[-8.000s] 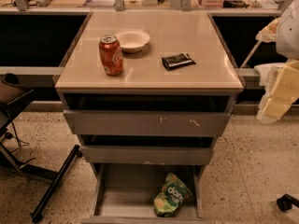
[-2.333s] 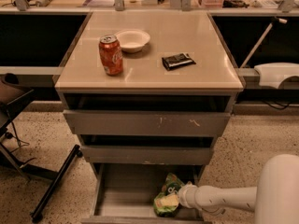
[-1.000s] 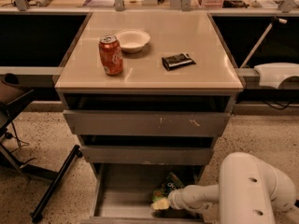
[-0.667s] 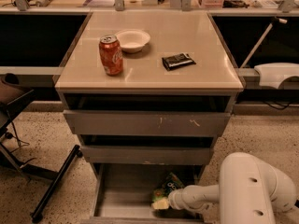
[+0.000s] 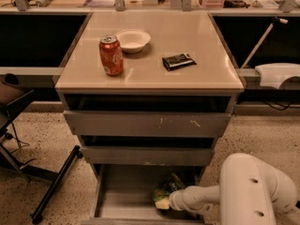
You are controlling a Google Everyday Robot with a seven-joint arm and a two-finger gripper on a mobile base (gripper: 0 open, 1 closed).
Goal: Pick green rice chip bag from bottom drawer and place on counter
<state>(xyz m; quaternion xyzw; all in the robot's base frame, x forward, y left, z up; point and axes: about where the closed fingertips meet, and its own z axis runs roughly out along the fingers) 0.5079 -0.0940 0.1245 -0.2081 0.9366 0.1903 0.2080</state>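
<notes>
**Reaching into the bottom drawer for the green bag**

So my claw is down in the bottom drawer. The arm goes in low from 4 o'clock. The bag lies in the middle to front part of the drawer, out from under the middle drawer.

The bag is at the 3 o'clock side of the drawer, near the right wall, and the claw is right up against its near edge. Honestly I can't tell if the claw is spread or clamped on the bag, since my own wrist hides that bit.

Nothing's on the counter from me yet. Up there the can stands at 9 o'clock, the bowl at 11 and the black packet just right of centre. The 5 o'clock corner shows bare top, so that's where I'd aim.
</notes>
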